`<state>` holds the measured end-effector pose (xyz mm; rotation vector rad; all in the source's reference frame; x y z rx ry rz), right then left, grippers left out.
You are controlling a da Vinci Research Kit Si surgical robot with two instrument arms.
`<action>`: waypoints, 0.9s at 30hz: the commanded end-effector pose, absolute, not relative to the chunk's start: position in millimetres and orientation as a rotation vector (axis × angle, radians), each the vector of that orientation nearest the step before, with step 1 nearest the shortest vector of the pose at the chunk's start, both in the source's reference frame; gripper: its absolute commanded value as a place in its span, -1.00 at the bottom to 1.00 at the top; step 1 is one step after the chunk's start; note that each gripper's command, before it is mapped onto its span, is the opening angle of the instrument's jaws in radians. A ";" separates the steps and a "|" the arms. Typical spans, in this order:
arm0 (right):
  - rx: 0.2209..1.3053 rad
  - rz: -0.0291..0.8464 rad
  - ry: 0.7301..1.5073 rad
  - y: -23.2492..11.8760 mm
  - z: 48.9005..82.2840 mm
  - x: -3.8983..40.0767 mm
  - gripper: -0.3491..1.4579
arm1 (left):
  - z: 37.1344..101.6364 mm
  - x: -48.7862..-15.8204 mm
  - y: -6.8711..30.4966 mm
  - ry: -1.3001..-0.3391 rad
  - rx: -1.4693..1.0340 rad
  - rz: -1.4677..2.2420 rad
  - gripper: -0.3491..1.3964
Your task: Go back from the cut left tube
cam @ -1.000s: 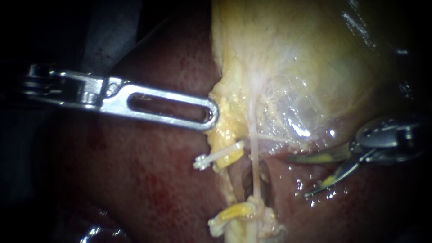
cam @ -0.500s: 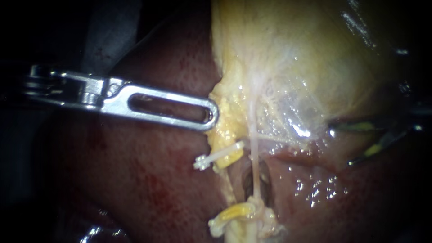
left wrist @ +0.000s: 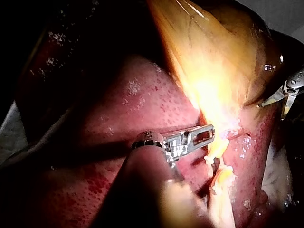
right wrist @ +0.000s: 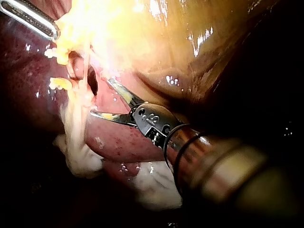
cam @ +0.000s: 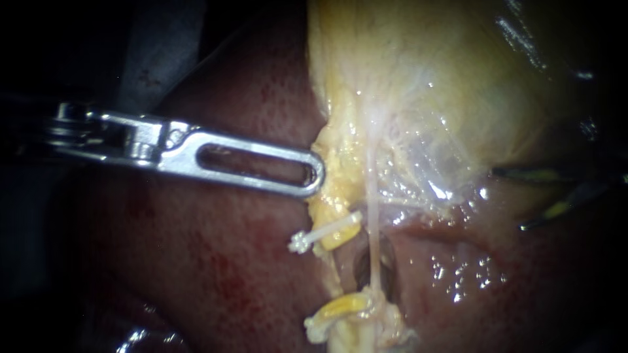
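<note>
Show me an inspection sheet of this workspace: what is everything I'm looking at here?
Surface: no bench seen; the dark red liver fills the field, with the pale gallbladder above it.
Job's things: the cut left tube is in two parts that lie apart. The upper stub carries a white clip; the lower stub lies below it. A thin tube beside them runs whole.
Clutter: nothing seen.
Instruments: the left instrument has its tip against the gallbladder's yellow edge. The right instrument has its jaws open and empty, well clear of both stubs.
Cables: nothing seen.
Surroundings: dark beyond the tissue.
</note>
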<state>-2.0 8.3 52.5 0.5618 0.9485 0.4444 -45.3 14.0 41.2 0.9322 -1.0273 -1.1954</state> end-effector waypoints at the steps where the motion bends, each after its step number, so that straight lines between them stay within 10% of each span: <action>1: 0.562 0.445 0.948 8.3 52.4 -2.0 0.82 | 41.4 -45.5 13.9 -1.026 0.927 -1.197 -1.00; 27: 0.562 0.445 0.948 7.8 52.0 -2.3 0.84 | 43.9 -48.2 12.7 -1.025 0.932 -1.175 -1.00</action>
